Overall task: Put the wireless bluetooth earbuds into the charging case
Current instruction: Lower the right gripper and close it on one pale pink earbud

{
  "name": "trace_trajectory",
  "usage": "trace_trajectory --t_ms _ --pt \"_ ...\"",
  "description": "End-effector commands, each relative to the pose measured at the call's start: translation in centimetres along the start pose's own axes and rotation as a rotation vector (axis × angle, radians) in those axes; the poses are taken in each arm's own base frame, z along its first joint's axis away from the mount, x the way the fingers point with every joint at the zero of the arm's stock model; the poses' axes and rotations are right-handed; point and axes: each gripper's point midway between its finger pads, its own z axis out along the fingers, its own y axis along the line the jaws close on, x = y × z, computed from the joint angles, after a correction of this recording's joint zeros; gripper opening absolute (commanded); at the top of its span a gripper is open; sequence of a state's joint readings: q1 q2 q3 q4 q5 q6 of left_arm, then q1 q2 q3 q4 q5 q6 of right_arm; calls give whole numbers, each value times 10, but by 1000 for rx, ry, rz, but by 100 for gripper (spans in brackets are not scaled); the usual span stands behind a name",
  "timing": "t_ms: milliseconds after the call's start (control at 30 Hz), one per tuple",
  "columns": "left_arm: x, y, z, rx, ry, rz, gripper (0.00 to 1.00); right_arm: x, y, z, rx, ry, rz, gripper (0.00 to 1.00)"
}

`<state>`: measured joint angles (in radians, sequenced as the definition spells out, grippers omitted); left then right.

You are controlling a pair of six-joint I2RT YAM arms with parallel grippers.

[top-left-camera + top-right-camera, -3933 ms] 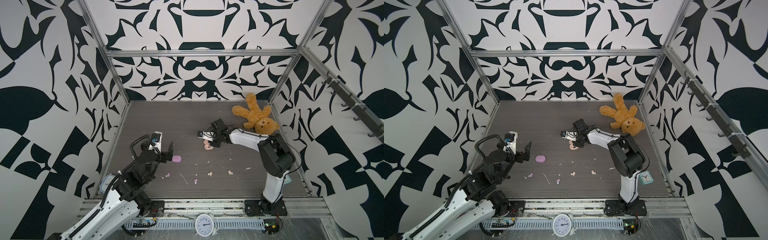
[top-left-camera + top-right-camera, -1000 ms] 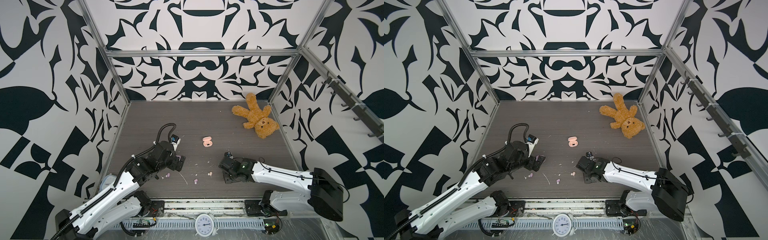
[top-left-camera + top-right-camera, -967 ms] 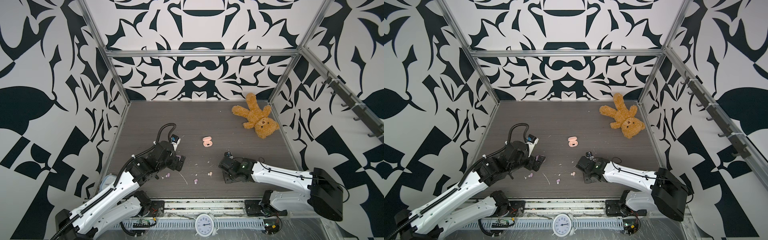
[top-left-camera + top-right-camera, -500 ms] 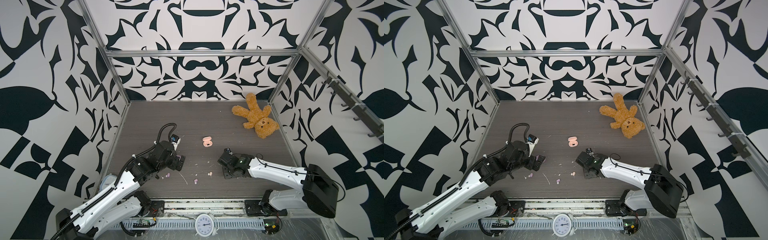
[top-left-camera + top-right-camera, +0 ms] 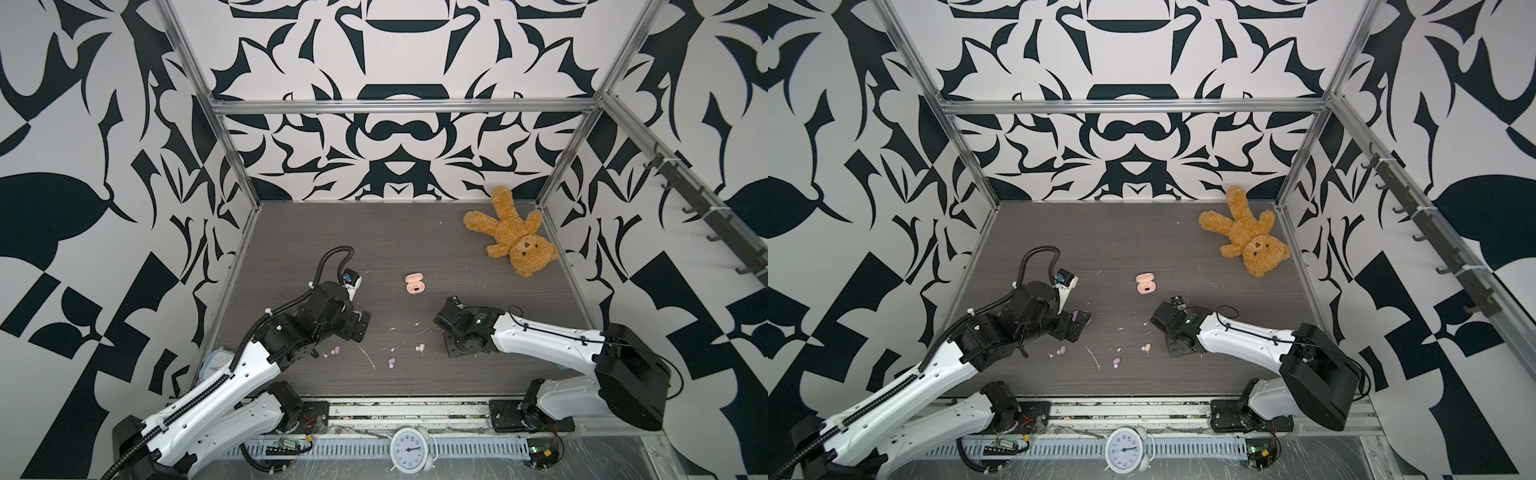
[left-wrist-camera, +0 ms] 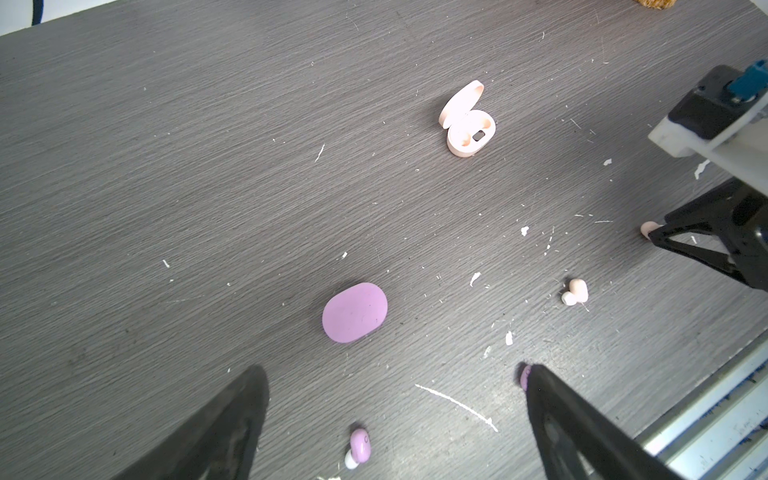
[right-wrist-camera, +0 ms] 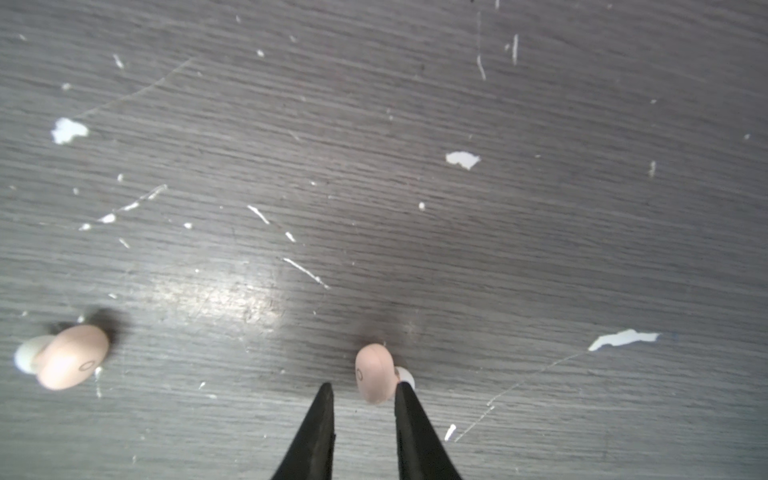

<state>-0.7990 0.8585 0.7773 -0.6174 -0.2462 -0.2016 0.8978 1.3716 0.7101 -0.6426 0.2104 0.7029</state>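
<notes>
The charging case point(image 5: 415, 284) point(image 6: 467, 124), pink, lies open mid-table. A closed lilac case point(image 6: 354, 312) lies ahead of my left gripper point(image 6: 395, 370) point(image 5: 359, 328), which is open wide and well above the table. One lilac earbud point(image 6: 359, 446) point(image 5: 336, 351) lies between its fingers; another lilac earbud point(image 6: 524, 376) point(image 5: 391, 363) peeks from behind one fingertip. My right gripper point(image 7: 361, 386) point(image 5: 453, 351) is narrowly open, with a peach earbud point(image 7: 374, 372) leaning on one fingertip point(image 7: 405, 399) and a gap to the other. A second peach earbud point(image 7: 70, 357) point(image 5: 420, 347) lies apart.
White scraps and flecks point(image 7: 461, 159) litter the grey table point(image 5: 415, 232). A teddy bear point(image 5: 511, 237) lies at the back right. A white clock point(image 5: 409, 451) stands on the front rail, and a small blue clock point(image 5: 214, 361) sits by the right arm.
The right gripper's jaws have widened slightly beside the peach earbud and the arm's elbow has swung in. The left arm has moved down and across, open. Seconds earlier the right gripper was at the pink case.
</notes>
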Motion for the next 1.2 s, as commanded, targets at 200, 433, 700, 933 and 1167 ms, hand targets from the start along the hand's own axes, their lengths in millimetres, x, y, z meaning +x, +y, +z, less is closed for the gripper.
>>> trace_trajectory --t_ms 200,433,700,933,1167 --pt "1 0 2 -1 0 3 99 -1 -5 3 34 -1 -4 27" --pt "2 -1 2 2 4 4 99 2 -8 8 55 13 -9 25" --pt "1 -1 3 2 4 3 99 2 -13 9 83 13 -15 23" --pt "2 -1 4 2 8 5 99 4 -15 11 103 24 -26 22" --pt "2 -1 4 1 9 5 99 5 -16 13 112 31 -31 21"
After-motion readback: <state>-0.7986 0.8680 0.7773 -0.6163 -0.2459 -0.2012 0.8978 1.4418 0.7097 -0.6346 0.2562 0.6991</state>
